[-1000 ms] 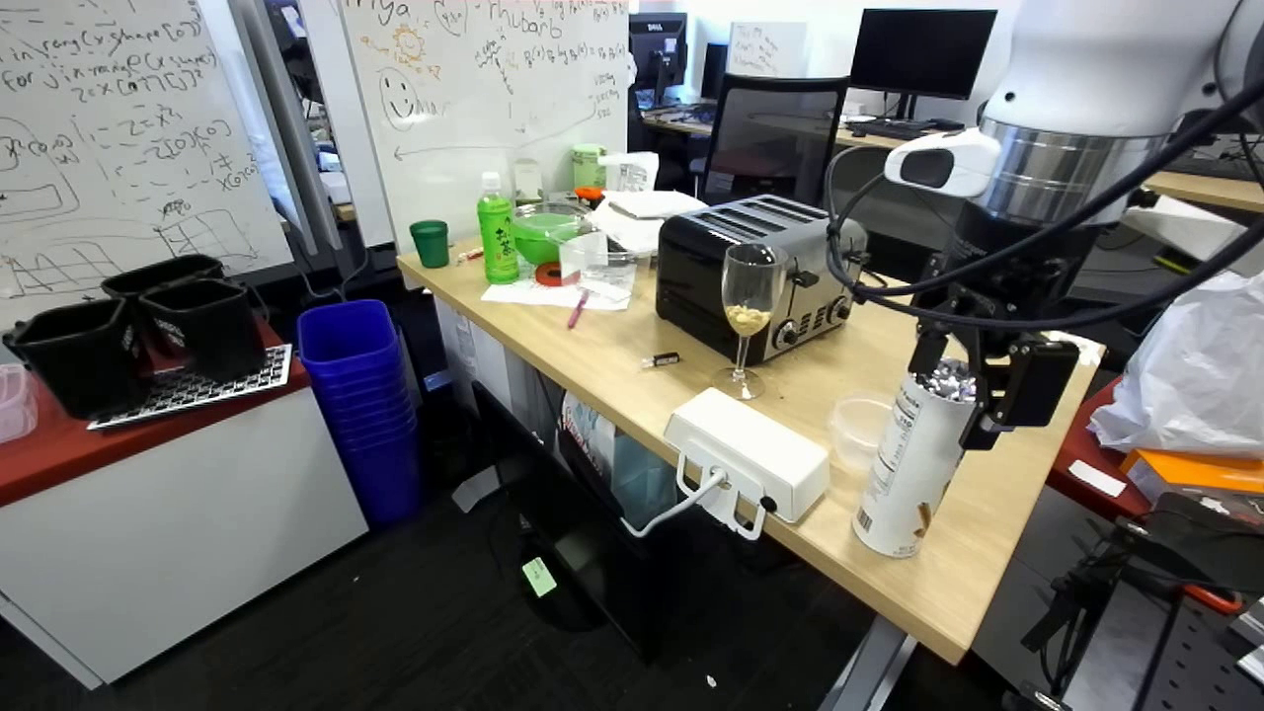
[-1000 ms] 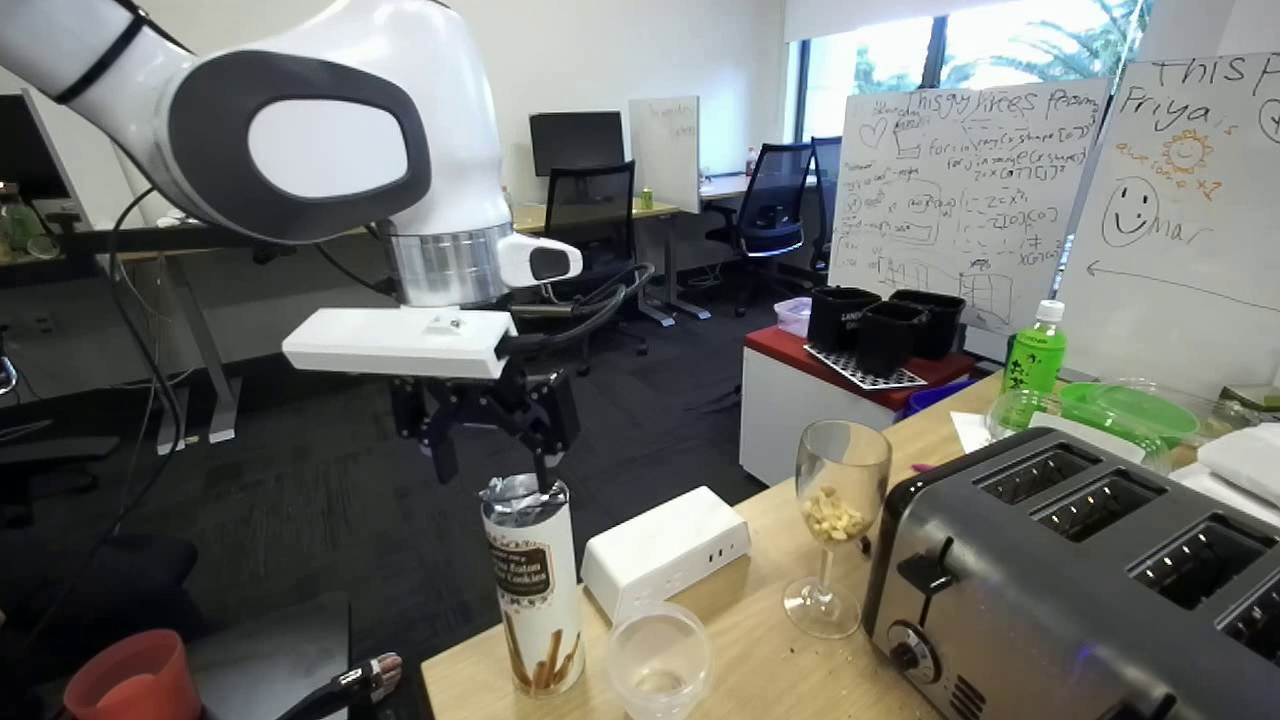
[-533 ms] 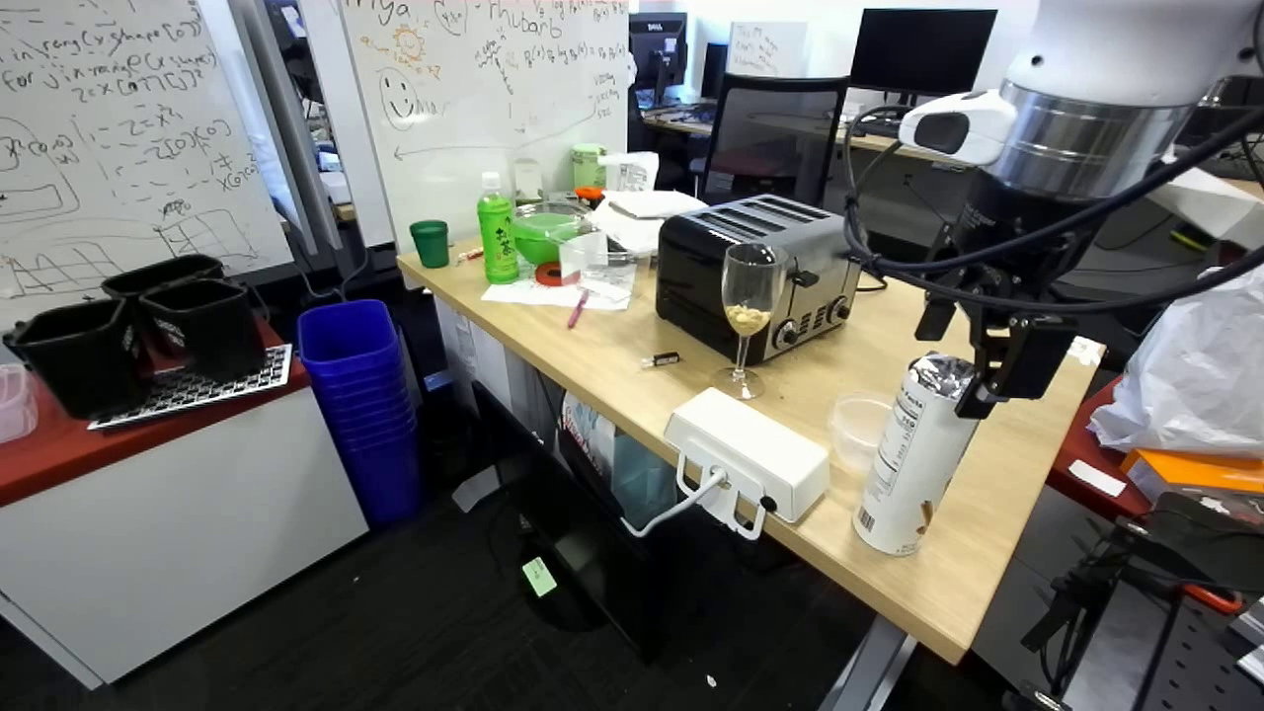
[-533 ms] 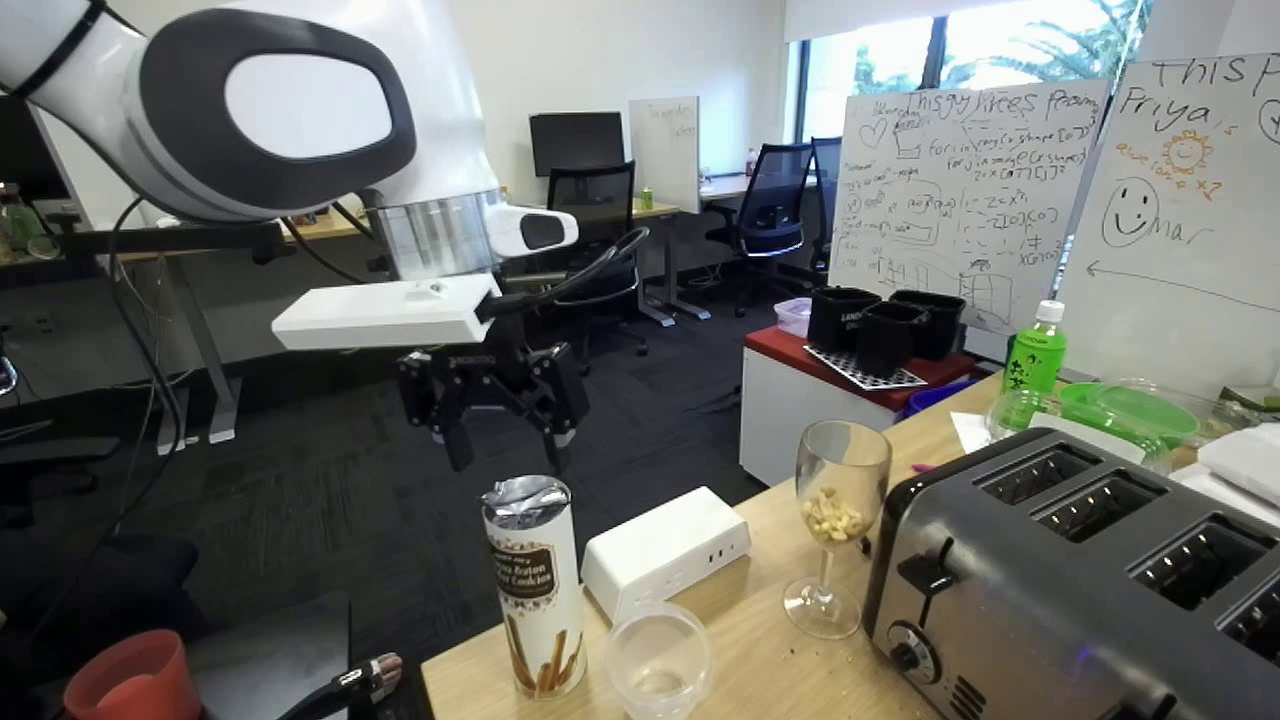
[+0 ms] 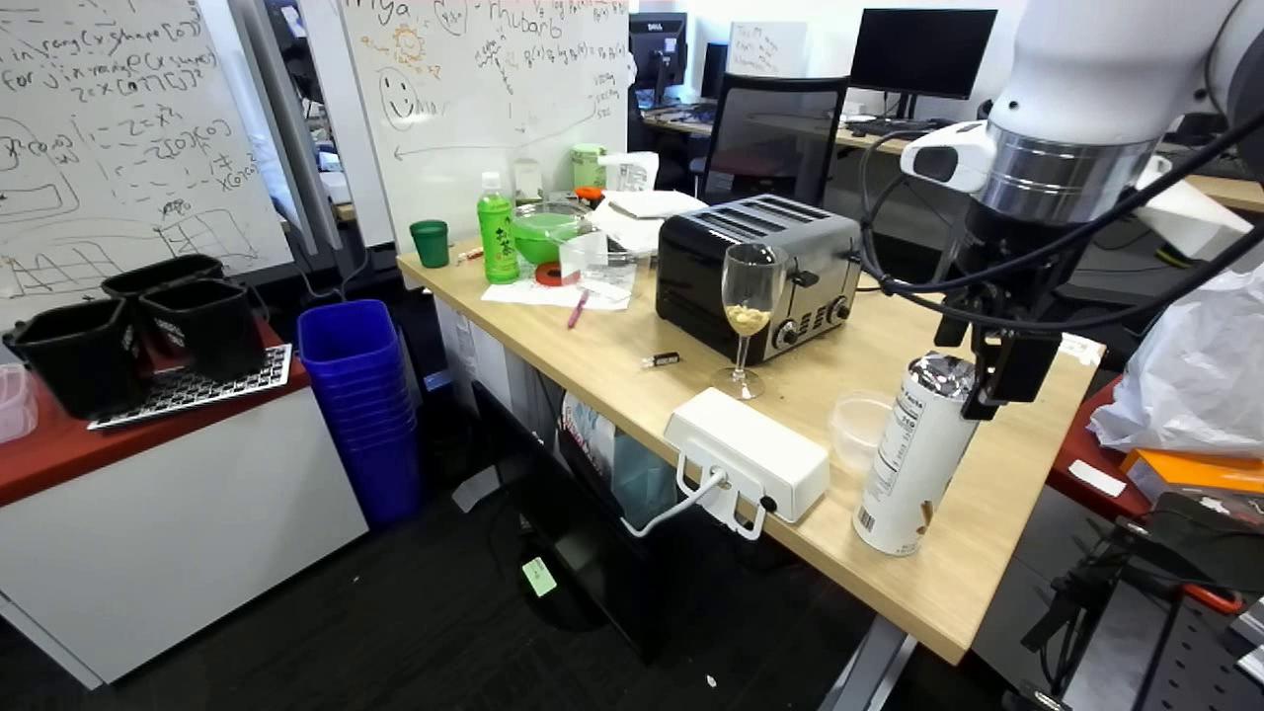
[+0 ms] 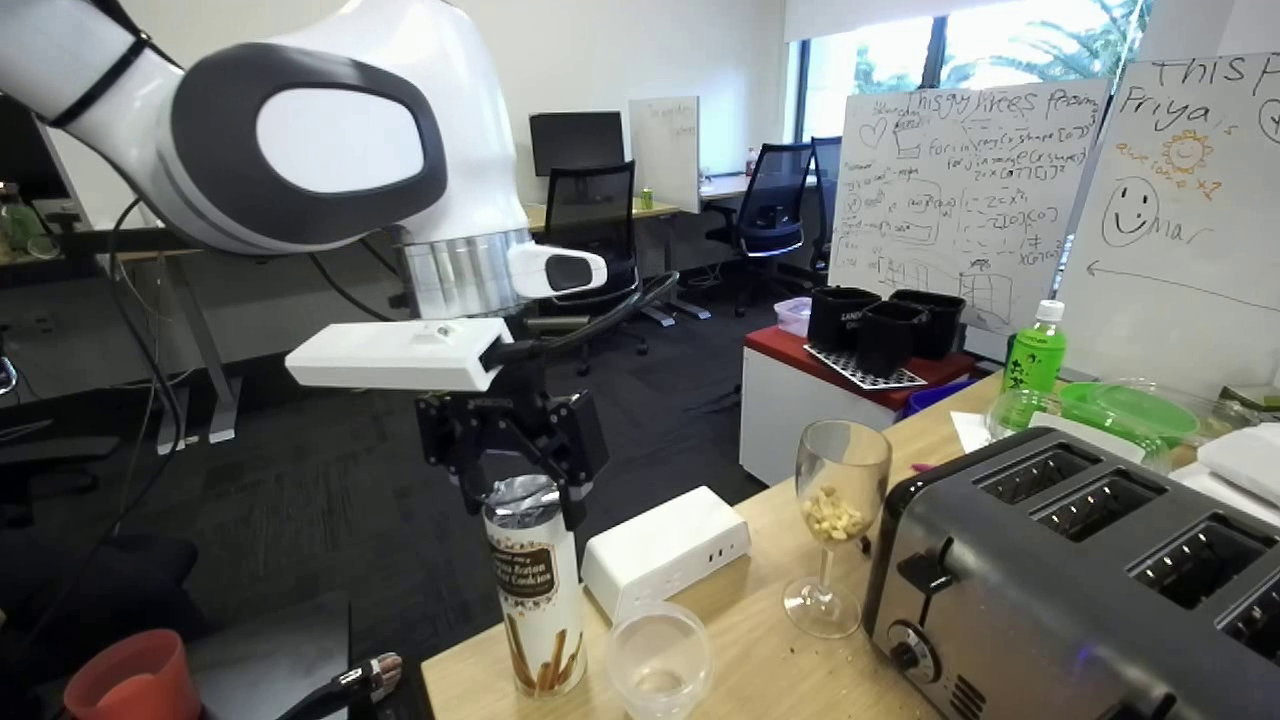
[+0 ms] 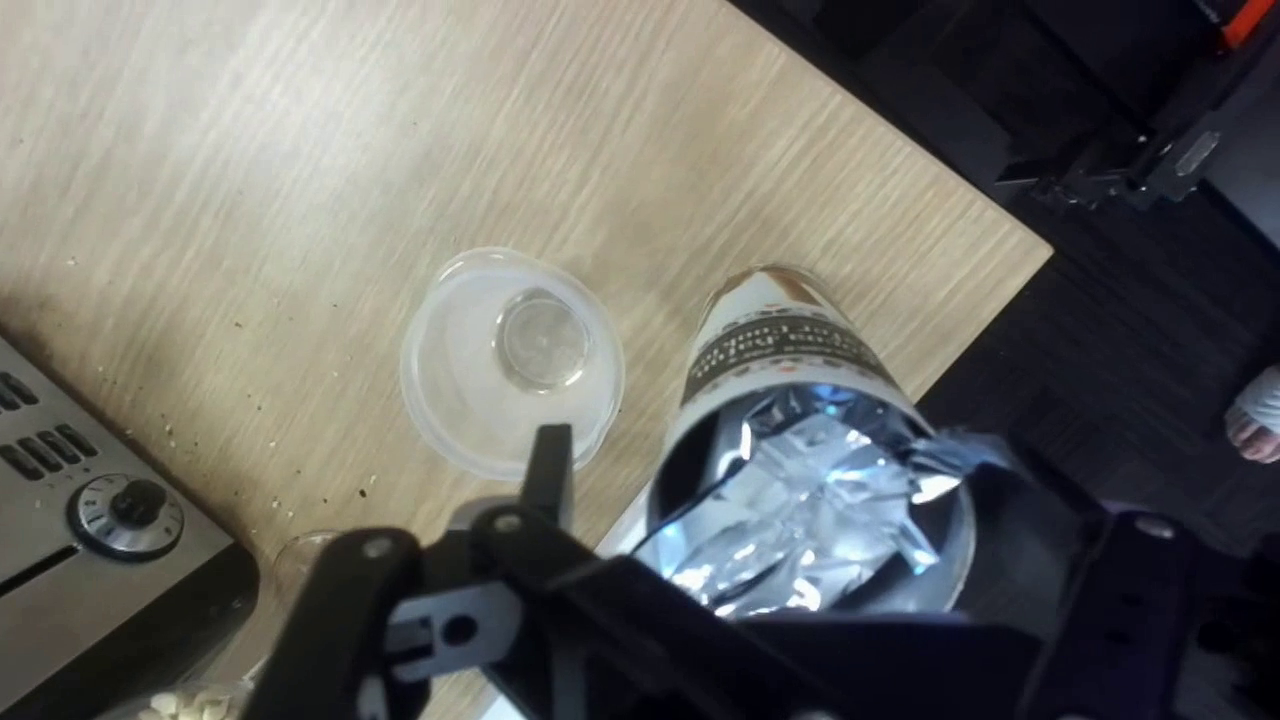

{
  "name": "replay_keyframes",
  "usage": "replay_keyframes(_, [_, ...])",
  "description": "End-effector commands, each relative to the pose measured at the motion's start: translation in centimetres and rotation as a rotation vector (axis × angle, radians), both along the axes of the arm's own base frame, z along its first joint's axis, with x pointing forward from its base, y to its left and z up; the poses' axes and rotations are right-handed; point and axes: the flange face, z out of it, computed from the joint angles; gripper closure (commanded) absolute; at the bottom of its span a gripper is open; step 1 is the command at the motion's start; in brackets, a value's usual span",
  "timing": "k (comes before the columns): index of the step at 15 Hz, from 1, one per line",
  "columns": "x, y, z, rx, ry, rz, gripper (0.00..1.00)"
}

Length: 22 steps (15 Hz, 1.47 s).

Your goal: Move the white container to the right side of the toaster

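White container (image 6: 535, 590): stands upright on the wooden table (image 5: 973, 533), near the corner, and well apart from the toaster (image 6: 1060, 560). Crumpled silver foil (image 7: 800, 500) shows inside its mouth, and a dark label (image 6: 524, 573) is on its side above pictured brown sticks. Gripper (image 6: 523, 508): pointing down at the container's top, released, its fingers (image 7: 548, 475) parted with the mouth between them. From where I stand I cannot tell whether either finger touches the rim. Clear plastic cup (image 7: 480, 370): upright, just beside the container, on the side toward the toaster. White box (image 6: 668, 550): set at the table edge near the container, a white cord (image 5: 681, 508) leaving it and hanging below the tabletop. Wine glass (image 6: 843, 460): upright, just beside the toaster, holding pale pieces (image 6: 833, 516) too small for me to identify. Crumbs (image 7: 362, 493) noted on the table between the toaster and the cup. Green bottle (image 5: 499, 237): upright at the far end of the table, near a green bowl (image 5: 543, 235). Green cup (image 5: 430, 244): standing at the far corner, well apart from the container.
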Motion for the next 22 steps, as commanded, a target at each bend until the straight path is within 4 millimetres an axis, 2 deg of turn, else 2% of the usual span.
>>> replay_keyframes(1, [0.2, -0.1, -1.1, -0.002, 0.019, -0.010, 0.00])
replay_keyframes(12, [1.2, -0.5, -2.9, 0.103, 0.027, 0.006, 0.00])
replay_keyframes(13, [1.3, -0.6, -3.0, 0.111, 0.030, 0.005, 0.18])
replay_keyframes(14, [1.3, -0.6, -3.1, 0.120, 0.032, 0.003, 0.28])
replay_keyframes(17, [1.3, -0.8, -3.2, 0.144, 0.035, -0.007, 0.48])
replay_keyframes(18, [1.4, -0.8, -3.1, 0.150, 0.035, -0.009, 0.54])
replay_keyframes(22, [1.2, -1.0, -2.8, 0.156, 0.044, -0.009, 0.56])
